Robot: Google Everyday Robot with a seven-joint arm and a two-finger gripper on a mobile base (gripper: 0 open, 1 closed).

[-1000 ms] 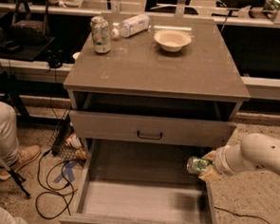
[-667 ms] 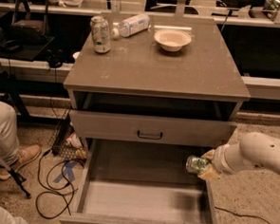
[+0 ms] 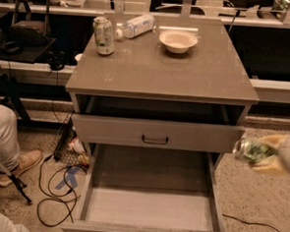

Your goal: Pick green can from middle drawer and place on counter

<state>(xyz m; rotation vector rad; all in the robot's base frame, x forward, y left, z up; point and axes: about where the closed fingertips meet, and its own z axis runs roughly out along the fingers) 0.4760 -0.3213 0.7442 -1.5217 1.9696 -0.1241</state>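
on the counter the paler labelled can stands at the back left corner, the plastic bottle lies along the back edge and the bowl sits right of it; none has moved

below, the middle drawer stands open

the change is on the right: your gripper has carried the green can up and out past the drawer's right wall, level with the upper drawer front, the claw clamped on it

the pick looks done; you still have to raise it over the counter's right edge
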